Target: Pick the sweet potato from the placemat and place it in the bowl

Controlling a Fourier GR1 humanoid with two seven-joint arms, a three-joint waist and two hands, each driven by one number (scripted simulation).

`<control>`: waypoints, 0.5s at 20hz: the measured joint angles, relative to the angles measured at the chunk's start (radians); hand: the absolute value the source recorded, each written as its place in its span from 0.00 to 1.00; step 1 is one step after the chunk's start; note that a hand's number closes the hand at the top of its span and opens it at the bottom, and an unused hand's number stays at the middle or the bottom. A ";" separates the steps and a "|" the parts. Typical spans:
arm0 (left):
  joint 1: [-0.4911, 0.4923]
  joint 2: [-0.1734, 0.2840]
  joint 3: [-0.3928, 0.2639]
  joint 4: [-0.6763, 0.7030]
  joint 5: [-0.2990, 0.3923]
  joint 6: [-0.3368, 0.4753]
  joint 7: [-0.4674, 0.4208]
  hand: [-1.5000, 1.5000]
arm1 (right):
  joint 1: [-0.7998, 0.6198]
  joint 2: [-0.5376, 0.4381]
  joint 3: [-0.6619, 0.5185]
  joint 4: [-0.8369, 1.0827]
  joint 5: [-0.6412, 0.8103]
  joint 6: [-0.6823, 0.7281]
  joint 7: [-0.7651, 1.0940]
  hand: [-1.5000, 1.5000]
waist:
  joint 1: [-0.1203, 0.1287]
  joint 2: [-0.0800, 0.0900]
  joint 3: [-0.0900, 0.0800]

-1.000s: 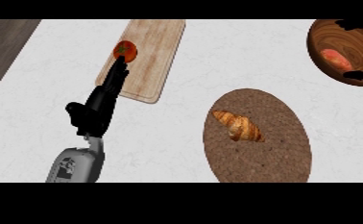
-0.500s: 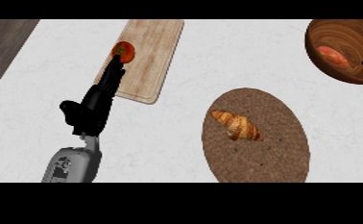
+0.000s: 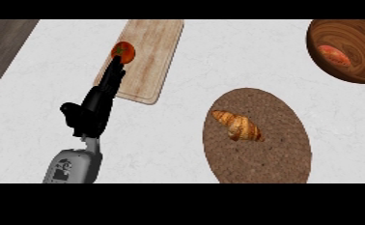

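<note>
Only one bowl point(image 3: 341, 50), one croissant point(image 3: 238, 125).

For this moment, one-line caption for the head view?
Left robot hand reaches toward tomato on cutting board; sweet potato in bowl.

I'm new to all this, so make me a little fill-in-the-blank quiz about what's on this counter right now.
1. The croissant lies on the round brown ____.
2. The tomato sits on the wooden ____ board.
3. The sweet potato is inside the wooden ____ at the upper right.
4. The left hand stretches straight fingers toward the ____.

Missing words: placemat; cutting; bowl; tomato
</note>
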 measured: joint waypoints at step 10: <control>0.008 -0.010 -0.006 -0.006 0.000 0.004 -0.004 0.50 | 0.068 -0.018 -0.012 -0.064 -0.046 0.086 0.063 0.00 | -0.008 0.001 0.004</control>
